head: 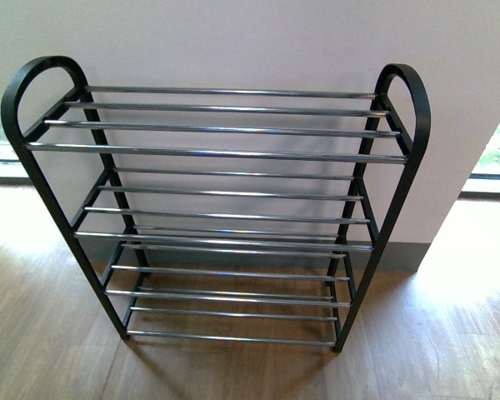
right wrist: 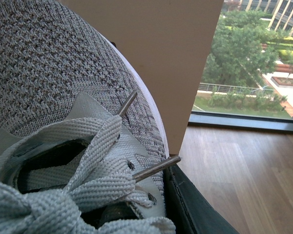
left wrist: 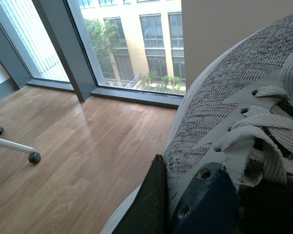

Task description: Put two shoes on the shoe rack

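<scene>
1. Against the pale wall (head: 233, 42), on the wood floor (head: 450, 333), the rack (head: 217, 152) stands with every tier bare in the front view. No shoe rests on any bar, and neither arm shows there.
2. Up by the left wrist camera, the left shoe (left wrist: 219, 97) fills much of the view, laces up. The floor lies well below it, so it looks lifted rather than standing.
3. Close under the right wrist camera, the right shoe (right wrist: 53, 63) looks lifted too, with the floor well beneath it.
4. Left gripper (left wrist: 178, 207): a black finger lies on the outside of the shoe's side and a blue pad on the inside, clamping that side between them.
5. Right gripper (right wrist: 185, 209): only one dark finger shows, touching the shoe's side. The other is hidden, yet the raised shoe suggests a closed hold.
6. Two thin metal rods (right wrist: 154, 169) stick out by the laces; what they belong to is unclear.
7. Progress, as I judge it: both shoes are picked up and neither is placed. Carrying them to the rack and setting both down remain.
</scene>
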### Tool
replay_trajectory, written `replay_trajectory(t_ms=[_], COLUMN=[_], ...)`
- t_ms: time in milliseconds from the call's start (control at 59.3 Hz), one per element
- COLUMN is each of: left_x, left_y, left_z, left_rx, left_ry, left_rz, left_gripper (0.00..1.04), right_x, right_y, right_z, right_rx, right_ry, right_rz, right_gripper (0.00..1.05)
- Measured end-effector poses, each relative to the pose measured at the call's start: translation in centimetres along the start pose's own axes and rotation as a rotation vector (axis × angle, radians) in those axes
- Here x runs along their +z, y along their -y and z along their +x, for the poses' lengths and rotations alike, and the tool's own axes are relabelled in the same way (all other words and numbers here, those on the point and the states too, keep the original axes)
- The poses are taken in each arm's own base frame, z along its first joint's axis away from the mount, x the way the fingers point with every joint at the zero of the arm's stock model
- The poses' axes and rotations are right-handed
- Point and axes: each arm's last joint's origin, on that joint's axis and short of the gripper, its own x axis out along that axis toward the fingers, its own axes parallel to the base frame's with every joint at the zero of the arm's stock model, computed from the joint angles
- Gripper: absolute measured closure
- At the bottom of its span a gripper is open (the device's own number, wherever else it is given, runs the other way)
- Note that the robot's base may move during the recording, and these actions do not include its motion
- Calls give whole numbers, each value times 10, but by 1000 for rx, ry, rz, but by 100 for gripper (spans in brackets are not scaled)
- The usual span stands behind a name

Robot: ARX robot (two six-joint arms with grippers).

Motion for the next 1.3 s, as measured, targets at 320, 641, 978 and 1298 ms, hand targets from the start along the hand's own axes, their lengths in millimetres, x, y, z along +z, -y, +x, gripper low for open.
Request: replay_trajectory(t_ms=[320, 641, 978, 1298], left_x=[-5, -4, -4, -4], left_y=[1, 1, 1, 1], left_z=[-1, -1, -2, -2], left_rx=[-246, -239, -240, -238], left_ry=[-118, -114, -110, -107], left_rz=[-71, -83, -83, -83], left_gripper=[103, 103, 103, 103], right_x=[0, 0, 0, 0], right_y=[0, 0, 0, 0], right_z=[0, 0, 0, 0], right_rx=[0, 1, 1, 1], right_ry=[0, 0, 0, 0], right_rz=[0, 0, 0, 0], right_gripper=[101, 101, 101, 101])
